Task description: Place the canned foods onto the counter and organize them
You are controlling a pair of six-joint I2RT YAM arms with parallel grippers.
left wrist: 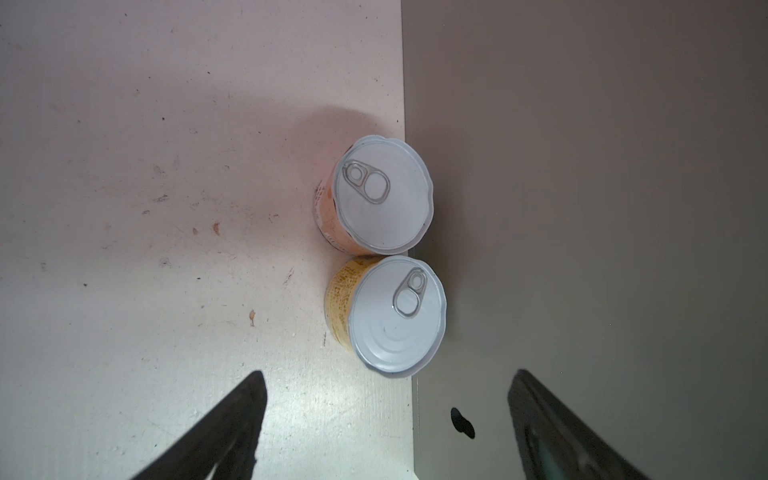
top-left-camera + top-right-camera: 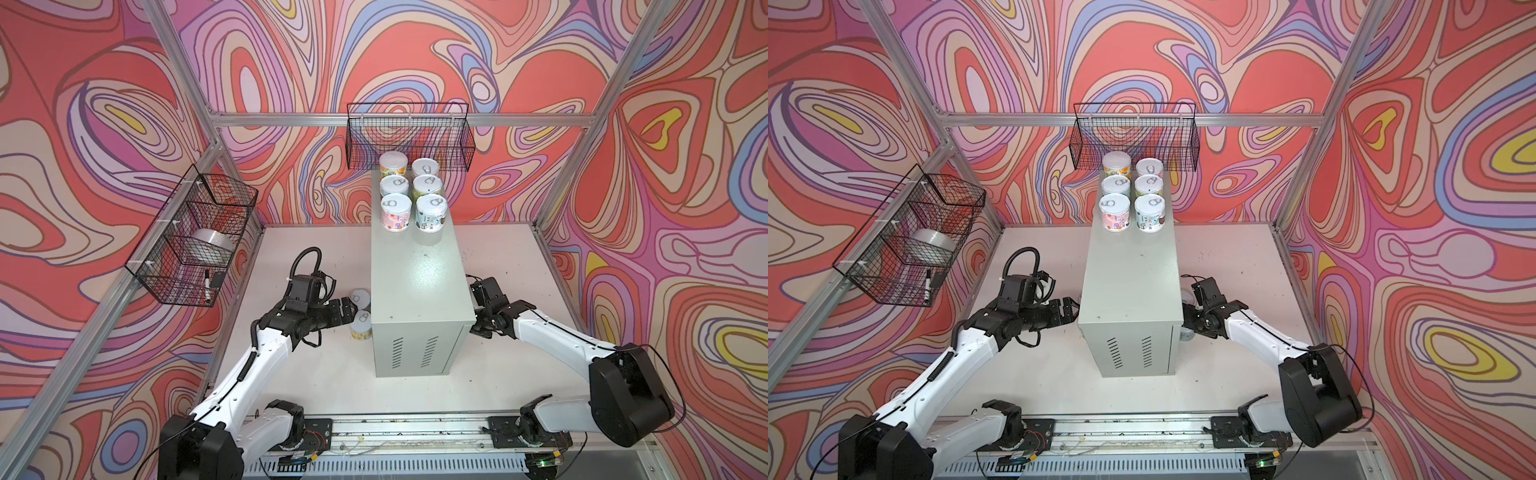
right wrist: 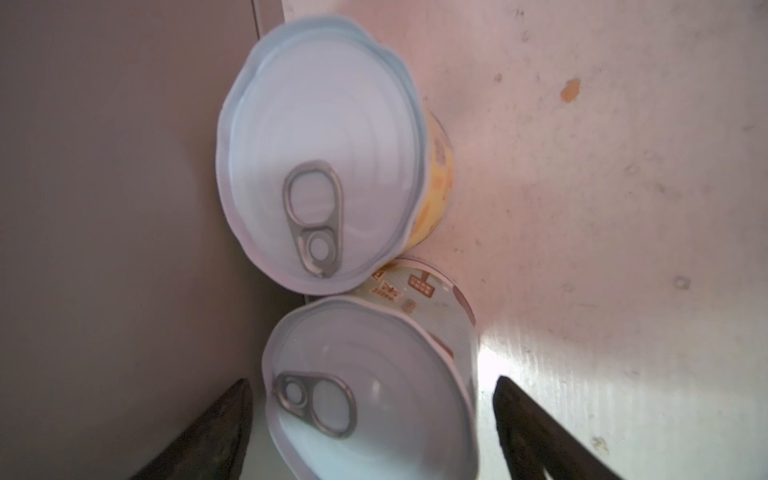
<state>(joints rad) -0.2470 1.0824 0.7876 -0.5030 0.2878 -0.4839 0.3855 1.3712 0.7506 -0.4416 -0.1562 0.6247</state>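
Can (image 3: 374, 407) sits within spread right end effector (image 3: 372, 382) (left end effector (image 1: 388, 373) also spread).

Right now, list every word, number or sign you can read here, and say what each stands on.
No text reads clearly enough to quote.
Pale can: small boxed characters on label, blurred, unreadable.
Yellow can: fine label print, too blurred.
Orange can: dark label print, too small.
Pink can and others on the counter: label print too small.
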